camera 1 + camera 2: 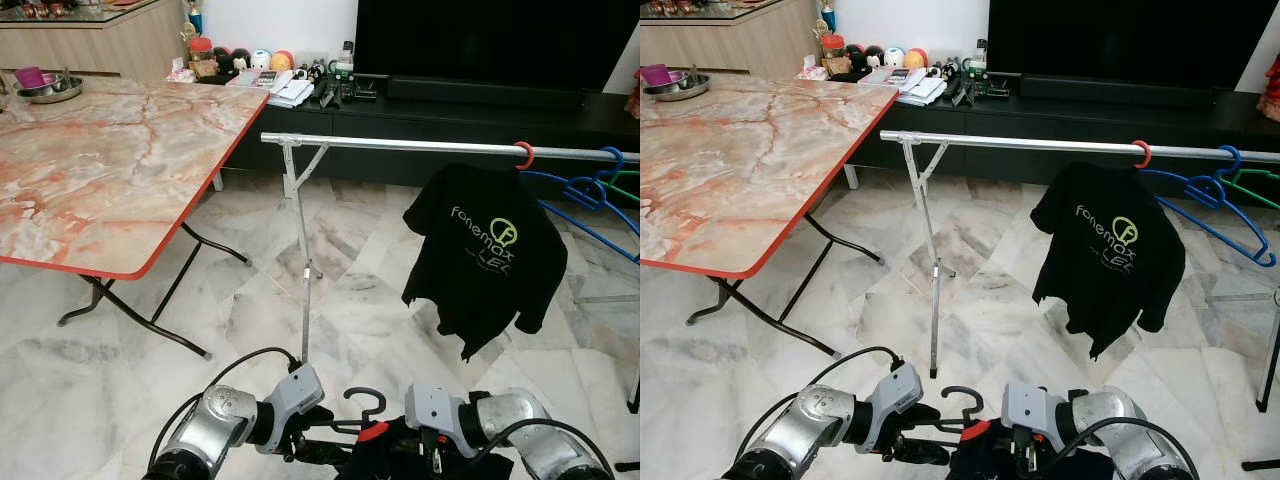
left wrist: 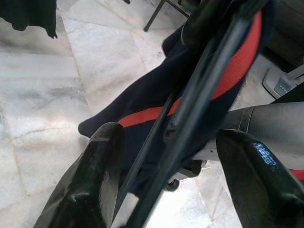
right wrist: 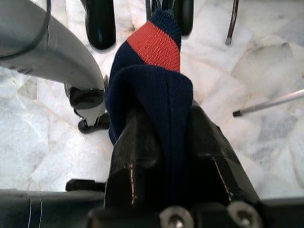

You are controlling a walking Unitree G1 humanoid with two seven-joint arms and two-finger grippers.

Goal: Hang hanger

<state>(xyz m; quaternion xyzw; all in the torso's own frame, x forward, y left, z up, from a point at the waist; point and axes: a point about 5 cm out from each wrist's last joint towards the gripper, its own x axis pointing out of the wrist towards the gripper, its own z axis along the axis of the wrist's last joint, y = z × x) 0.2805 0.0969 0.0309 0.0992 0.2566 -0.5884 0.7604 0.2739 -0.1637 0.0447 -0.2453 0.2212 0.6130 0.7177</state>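
Right gripper (image 3: 164, 142): fingers closed on a fold of the navy garment (image 3: 156, 90), which has a red band across it.

Left gripper (image 2: 166, 175): fingers spread, with the black hanger (image 2: 190, 114) running between them; whether either finger touches it cannot be told. The garment drapes over the hanger just beyond the fingertips.

Hanger hook (image 1: 366, 398): stands up between the two grippers, low in the eye views.

Rail (image 1: 400, 147): silver, on a thin upright leg, ahead of and above both grippers, well apart from them. The stretch directly ahead is bare.

On the rail, ahead and to the right of the grippers: black T-shirt (image 1: 488, 250) on a red hook, then blue hangers (image 1: 590, 190).

Table (image 1: 100, 170): marble-patterned, red-edged, ahead and left of the left gripper.

Containers: metal bowl (image 1: 50, 90) at the table's far corner, a purple cup (image 1: 30, 76) standing in it; other contents cannot be made out.

Risks, as judged:
- The hanger may slide or twist while being raised, since the left fingers are not clamped on it.
- The garment may slip off the hanger, being held only by a fold.
- The hook may miss the rail or snag the T-shirt if lifted too far right.
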